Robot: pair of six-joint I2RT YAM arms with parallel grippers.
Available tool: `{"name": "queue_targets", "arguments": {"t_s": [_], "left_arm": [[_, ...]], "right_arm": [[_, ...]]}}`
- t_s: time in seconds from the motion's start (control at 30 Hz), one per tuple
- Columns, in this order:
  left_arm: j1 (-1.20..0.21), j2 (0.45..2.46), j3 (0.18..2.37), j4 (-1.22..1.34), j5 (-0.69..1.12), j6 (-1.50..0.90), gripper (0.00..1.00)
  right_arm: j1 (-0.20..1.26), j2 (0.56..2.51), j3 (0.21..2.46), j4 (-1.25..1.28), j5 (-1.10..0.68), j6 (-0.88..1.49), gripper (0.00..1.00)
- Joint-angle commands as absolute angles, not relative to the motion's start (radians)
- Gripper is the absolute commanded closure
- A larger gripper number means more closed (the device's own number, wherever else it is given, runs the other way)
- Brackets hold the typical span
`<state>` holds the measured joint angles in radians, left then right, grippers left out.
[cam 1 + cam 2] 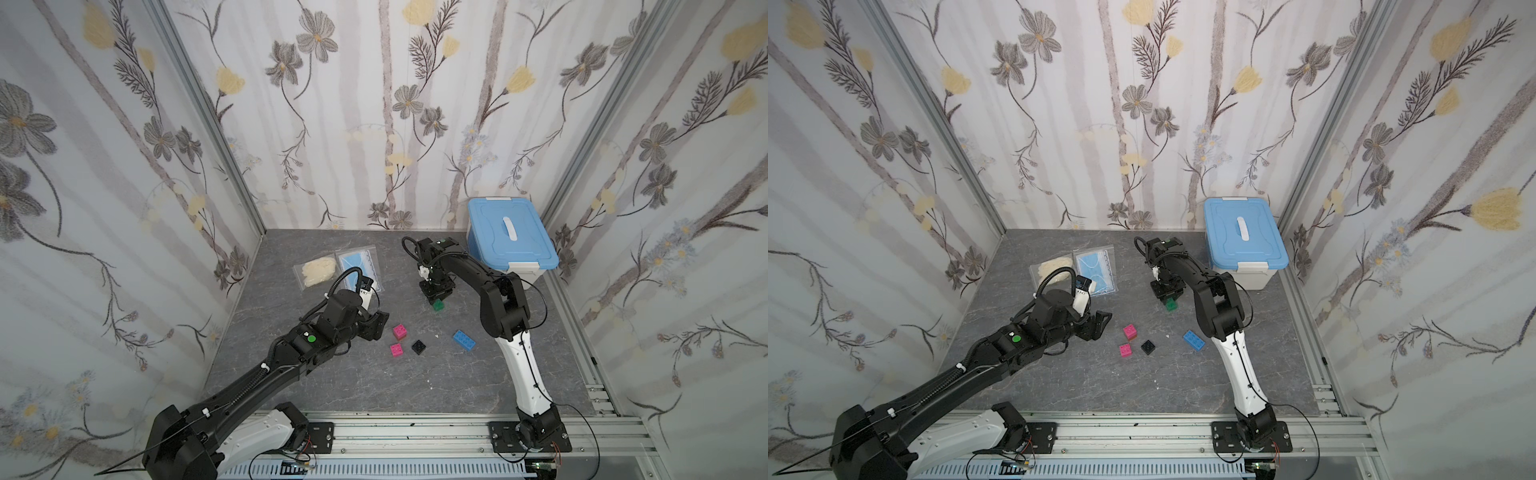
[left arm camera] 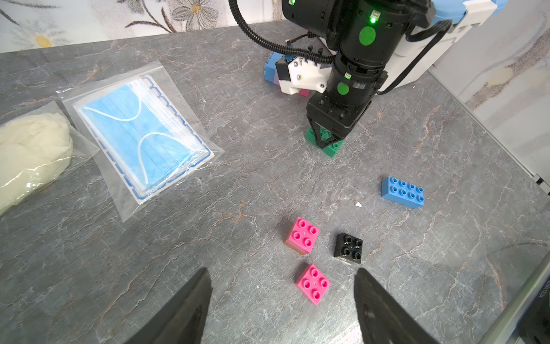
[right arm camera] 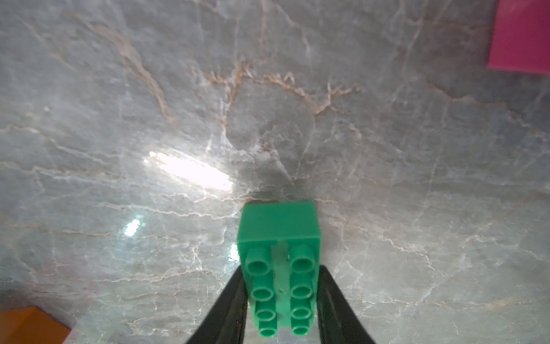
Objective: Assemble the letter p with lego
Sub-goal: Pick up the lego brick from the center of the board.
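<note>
A long green lego brick lies studs-up on the grey table, seen in both top views. My right gripper points straight down with its jaws against the brick's two long sides. Nearer the front lie two pink square bricks, a black one and a long blue one. My left gripper hovers open just left of them, holding nothing. Behind the right wrist a partly hidden cluster of blue, lavender and pink bricks shows.
A white box with a blue lid stands at the back right. Two clear bags, one of face masks and one of pale gloves, lie at the back left. Papered walls close three sides.
</note>
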<state>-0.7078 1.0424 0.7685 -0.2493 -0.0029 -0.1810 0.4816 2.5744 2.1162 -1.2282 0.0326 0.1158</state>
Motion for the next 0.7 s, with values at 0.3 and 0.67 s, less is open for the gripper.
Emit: {"name": "queue_targets", "arguments": {"t_s": [0.3,0.67], "left_arm": [[-0.706,0.982,0.732,-0.232,0.003,-0.198,0.22],[-0.698,0.784,0.635,-0.283,-0.100,-0.304,0.18]], "right_arm": [[0.498,2.581,2.137,-1.253,0.075,0.139,0.84],[0.546,2.305,1.971,-1.194,0.018,-0.029,0.90]]}}
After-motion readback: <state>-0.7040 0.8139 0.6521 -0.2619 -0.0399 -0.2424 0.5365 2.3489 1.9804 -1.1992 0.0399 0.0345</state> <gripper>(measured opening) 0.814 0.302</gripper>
